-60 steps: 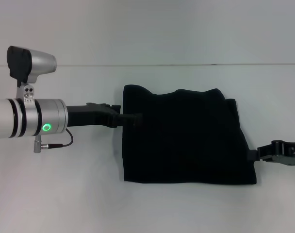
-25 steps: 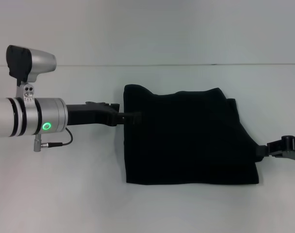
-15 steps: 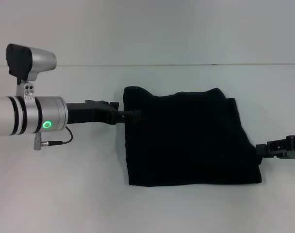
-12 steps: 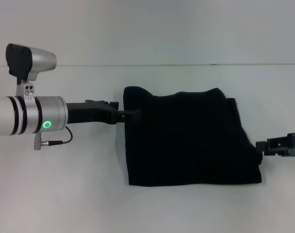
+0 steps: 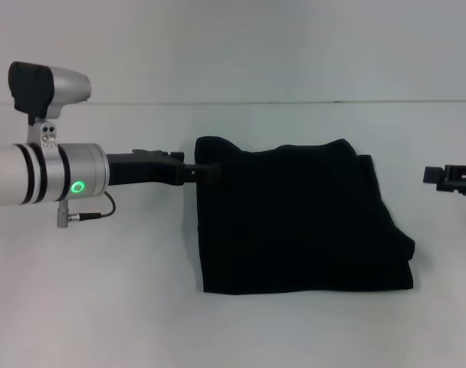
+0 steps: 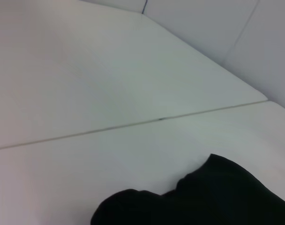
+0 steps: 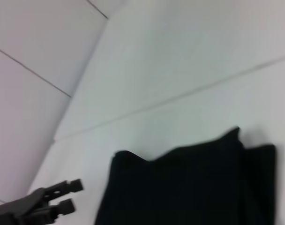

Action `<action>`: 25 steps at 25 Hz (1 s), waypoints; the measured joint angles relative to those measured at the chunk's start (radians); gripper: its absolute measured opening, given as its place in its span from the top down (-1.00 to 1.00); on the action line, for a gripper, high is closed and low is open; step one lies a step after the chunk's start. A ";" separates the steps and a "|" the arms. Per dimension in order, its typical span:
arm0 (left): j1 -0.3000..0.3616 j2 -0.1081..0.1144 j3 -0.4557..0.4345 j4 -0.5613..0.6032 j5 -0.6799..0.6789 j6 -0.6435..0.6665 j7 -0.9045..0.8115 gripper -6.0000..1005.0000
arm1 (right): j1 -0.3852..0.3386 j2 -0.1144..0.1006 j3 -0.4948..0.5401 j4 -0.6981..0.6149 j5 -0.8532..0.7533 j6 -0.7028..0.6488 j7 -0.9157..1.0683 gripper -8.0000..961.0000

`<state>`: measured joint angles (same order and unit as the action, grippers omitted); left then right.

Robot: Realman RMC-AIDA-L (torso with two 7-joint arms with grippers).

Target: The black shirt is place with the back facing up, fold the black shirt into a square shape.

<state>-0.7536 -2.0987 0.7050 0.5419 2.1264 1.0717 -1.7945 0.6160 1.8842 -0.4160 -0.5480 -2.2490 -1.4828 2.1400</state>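
Because the black shirt point(image 5: 298, 218) is soft and limp, you should pinch its folded edges; left gripper point(image 5: 206, 172) and right gripper point(image 5: 432, 175): grip unclear.

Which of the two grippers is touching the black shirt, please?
Neither; the left gripper hovers over the black shirt's upper left edge. The right gripper is clear of the shirt, off to its right.

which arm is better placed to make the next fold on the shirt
Probably the left. The left tool sits at the black shirt's far left edge, while the right tool hangs off to the right, apart from the fabric.
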 joint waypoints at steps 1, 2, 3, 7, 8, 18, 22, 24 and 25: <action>-0.004 0.000 0.000 -0.002 0.000 -0.006 -0.008 -0.80 | -0.001 0.002 0.002 0.002 0.013 -0.004 -0.016 -0.20; -0.010 0.000 0.000 -0.006 0.000 -0.013 -0.022 -0.80 | -0.001 0.004 0.003 0.003 0.024 -0.009 -0.032 -0.22; -0.015 0.000 0.001 -0.010 0.000 -0.019 -0.034 -0.80 | -0.002 0.006 0.004 0.003 0.034 -0.015 -0.046 -0.25; -0.039 0.001 0.014 -0.041 0.010 -0.063 -0.094 -0.80 | -0.005 0.011 0.004 0.004 0.056 -0.029 -0.069 -0.47; -0.045 0.002 0.023 -0.048 0.014 -0.078 -0.107 -0.80 | -0.006 0.012 0.004 0.004 0.059 -0.029 -0.070 -0.53; -0.072 -0.006 0.105 -0.079 0.023 -0.166 -0.159 -0.80 | -0.009 0.016 0.003 -0.003 0.066 -0.030 -0.071 -0.74; -0.073 -0.007 0.139 -0.080 0.024 -0.159 -0.165 -0.80 | -0.009 0.016 0.004 -0.005 0.066 -0.029 -0.070 -0.77; -0.074 -0.008 0.158 -0.080 0.024 -0.155 -0.165 -0.80 | -0.006 0.016 0.005 -0.006 0.066 -0.027 -0.071 -0.77; -0.074 -0.009 0.165 -0.080 0.024 -0.154 -0.166 -0.80 | -0.006 0.016 0.005 -0.006 0.066 -0.027 -0.071 -0.77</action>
<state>-0.8277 -2.1074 0.8705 0.4617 2.1507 0.9180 -1.9601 0.6096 1.9003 -0.4115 -0.5536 -2.1827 -1.5100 2.0695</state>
